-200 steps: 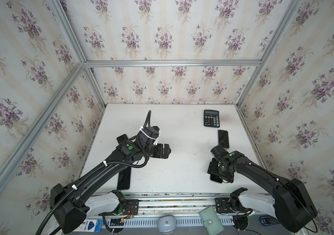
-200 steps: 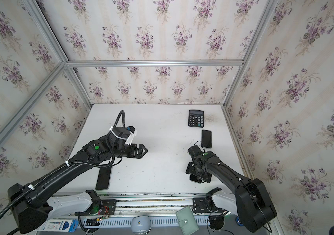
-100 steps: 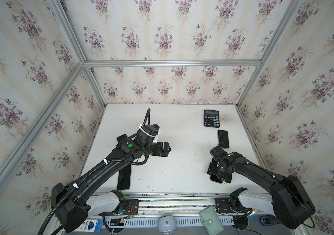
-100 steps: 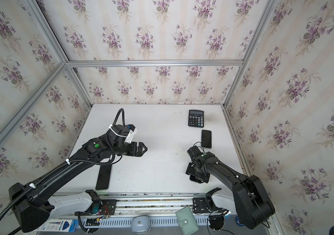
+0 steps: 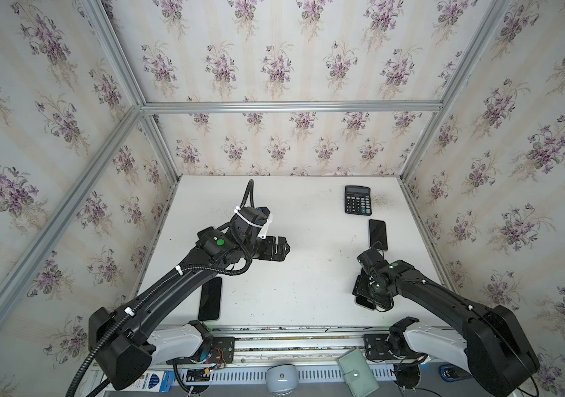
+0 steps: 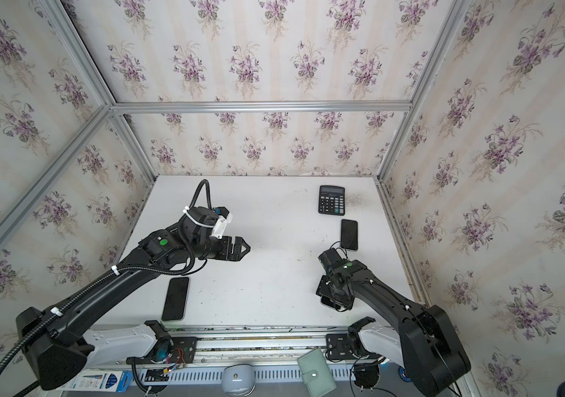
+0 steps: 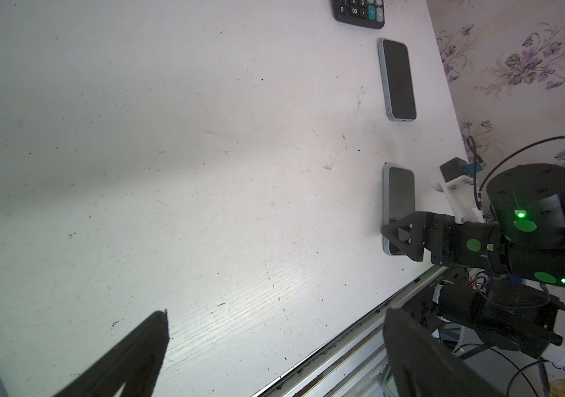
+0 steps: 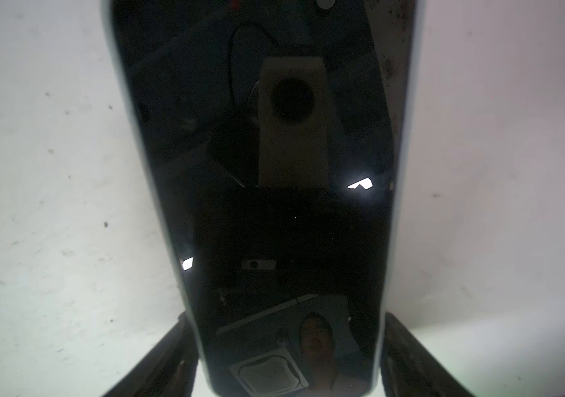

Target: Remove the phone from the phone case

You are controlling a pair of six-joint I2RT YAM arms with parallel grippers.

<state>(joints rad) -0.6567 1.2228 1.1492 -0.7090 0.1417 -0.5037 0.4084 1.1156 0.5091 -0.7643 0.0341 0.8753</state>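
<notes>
Right gripper (image 8: pixel 289 357): jaws astride the near end of the cased phone (image 8: pixel 260 172), one finger at each long edge; contact cannot be told.
Phone in case: flat on the table (image 5: pixel 294 288) at about 4 o'clock, under the right wrist.
Left gripper (image 6: pixel 239 248): jaws spread wide and empty, hovering near table centre.
Risk: glossy screen and thin pale case (image 7: pixel 385 206) rim (little to bite on) may let the phone slip.
Risk: case and phone lifting together, unless the left arm pins the case.
</notes>
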